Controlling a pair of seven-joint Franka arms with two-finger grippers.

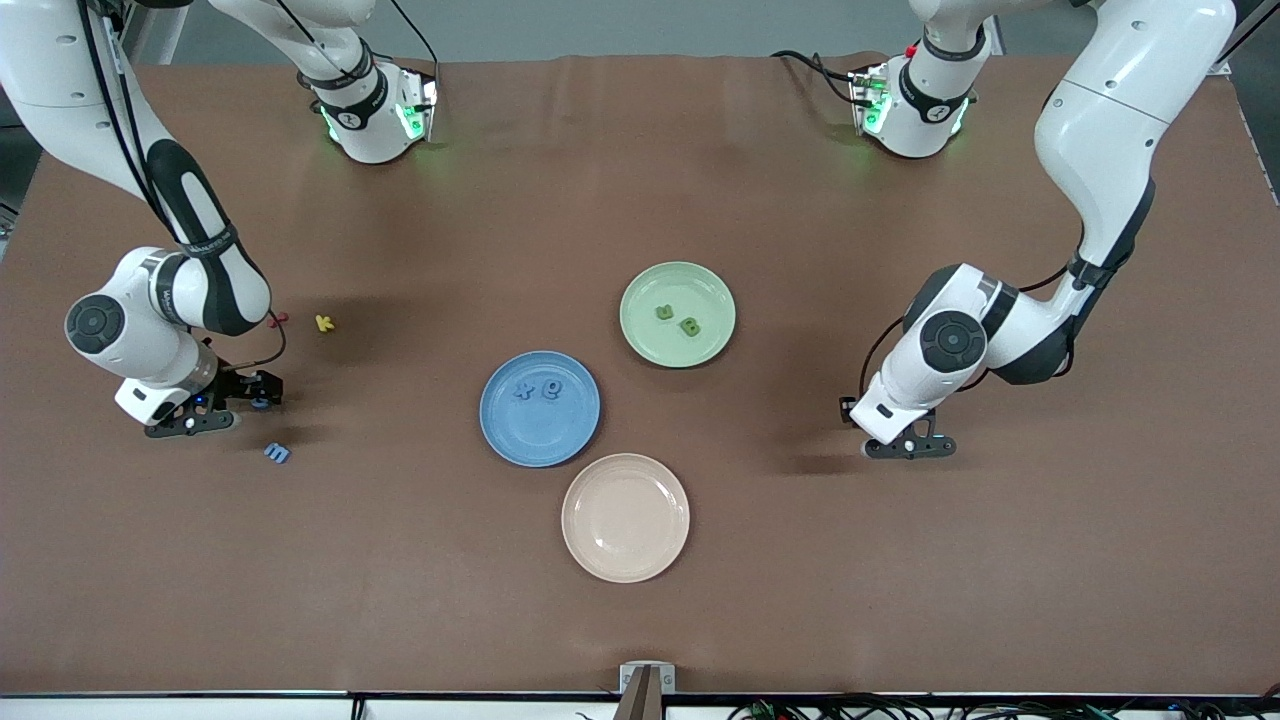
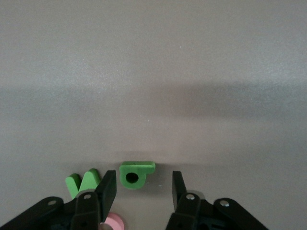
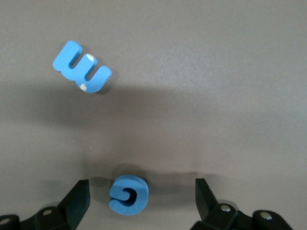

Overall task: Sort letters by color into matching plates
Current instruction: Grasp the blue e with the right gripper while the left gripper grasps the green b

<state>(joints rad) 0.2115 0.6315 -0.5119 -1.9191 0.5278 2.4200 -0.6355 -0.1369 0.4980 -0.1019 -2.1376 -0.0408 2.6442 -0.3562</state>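
The left tool (image 2: 144, 184) is down low at the left arm's end of the brown surface (image 1: 900, 600). Its two fingers (image 2: 106, 188) stand a little apart, one on each side of a small green letter with a round hole (image 2: 135, 174), and they are not squeezing it yet. A second green letter (image 2: 82, 183) lies just beside one finger, and a bit of pink letter (image 2: 115, 223) peeks out under the tool. The right tool (image 3: 142, 196) is down low at the right arm's end, with its fingers wide apart around a curly blue letter (image 3: 128, 193). Another blue letter, shaped like an E (image 1: 276, 452), lies near it, closer to the front camera. The blue plate (image 1: 540, 440) in the middle holds two blue letters (image 1: 537, 390). The green plate (image 1: 640, 300) holds two green letters (image 1: 677, 319). The cream plate (image 1: 625, 550) has nothing in it. A yellow letter (image 1: 323, 322) lies near the right arm. The letters look like soft foam, so they are probably very light and a bit squishy. I think it is best to pinch each one gently on its flat sides, right across the middle, so it does not pop out or tip over. The left tool should take care not to bump the green letter next to it.
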